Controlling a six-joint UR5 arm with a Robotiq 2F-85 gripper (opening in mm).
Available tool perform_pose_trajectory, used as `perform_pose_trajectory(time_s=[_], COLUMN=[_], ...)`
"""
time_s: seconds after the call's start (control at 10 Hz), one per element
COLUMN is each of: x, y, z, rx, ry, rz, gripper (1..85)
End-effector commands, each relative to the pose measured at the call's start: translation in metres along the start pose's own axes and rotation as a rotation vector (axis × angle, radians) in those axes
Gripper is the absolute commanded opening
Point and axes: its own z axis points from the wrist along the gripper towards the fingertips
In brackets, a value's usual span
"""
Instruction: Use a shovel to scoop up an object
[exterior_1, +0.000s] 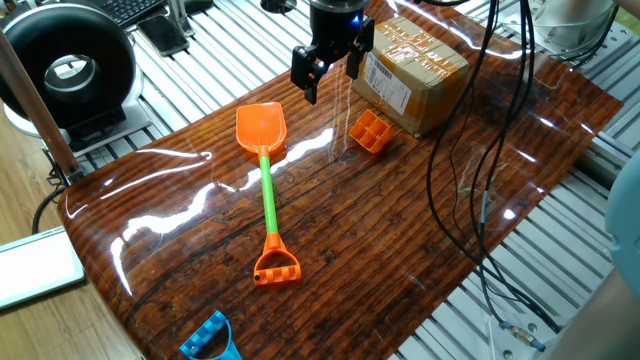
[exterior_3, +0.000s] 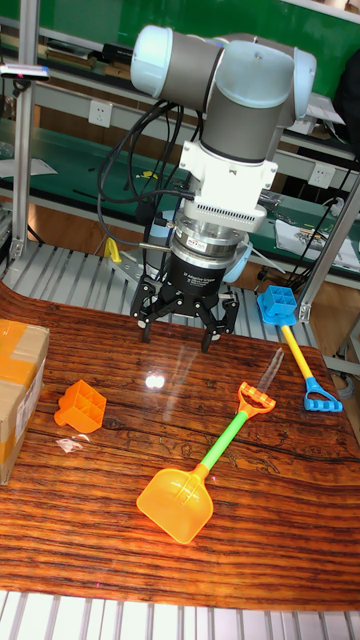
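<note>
**A:** Shovel first: where is it?

**B:** Your shovel (exterior_1: 267, 195) lies flat on the wood-grain table (exterior_1: 400, 240), and nothing is touching it. In the fixed view its orange blade points toward the far side. The green shaft runs back toward you and ends in the orange loop handle near the front edge.

**A:** And the thing you want me to scoop?

**B:** The orange gridded block (exterior_1: 371, 131) sits on the table to the right of the blade, with bare wood between the two. It is just beside the near corner of the cardboard box (exterior_1: 415, 65). In the tall fixed view you can see a thin gap between block and box.

**A:** What is the gripper doing?

**B:** Your gripper (exterior_1: 330, 78) hangs above the table, pointing down. In the fixed view it is behind the blade and to the left of the box. Its jaws are spread wide and hold nothing. The tall fixed view shows the fingertips clear of the wood, with the shovel and the block both well apart from them.

**A:** Anything else on the table?

**B:** A blue plastic toy (exterior_1: 212, 338) lies at the front edge, beyond the loop handle. In the tall fixed view a yellow shaft with a blue loop (exterior_3: 312, 385) is its handle. Black cables (exterior_1: 480, 150) hang across the right side of the fixed view.
</note>
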Motion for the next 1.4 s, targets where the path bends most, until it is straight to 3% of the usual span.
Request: perform_pose_trajectory(time_s=[0.0, 0.1, 0.2, 0.3, 0.5, 0.6, 0.7, 0.9, 1.1, 1.3], x=[-0.006, -0.001, -0.004, -0.027, -0.038, -0.036, -0.036, -0.035, -0.041, -0.042], y=[-0.016, -0.001, 0.006, 0.010, 0.028, 0.030, 0.021, 0.015, 0.004, 0.005], z=[0.001, 0.005, 0.004, 0.004, 0.004, 0.007, 0.008, 0.009, 0.009, 0.009], rx=[0.062, 0.015, -0.013, -0.045, -0.121, -0.124, -0.089, -0.058, -0.013, -0.021], ry=[-0.027, 0.002, -0.007, -0.089, -0.116, -0.106, -0.113, -0.108, -0.135, -0.136], rz=[0.335, 0.354, 0.338, 0.369, 0.375, 0.337, 0.311, 0.283, 0.237, 0.212], gripper=[1.3, 1.3, 1.3, 1.3, 1.3, 1.3, 1.3, 1.3, 1.3, 1.3])
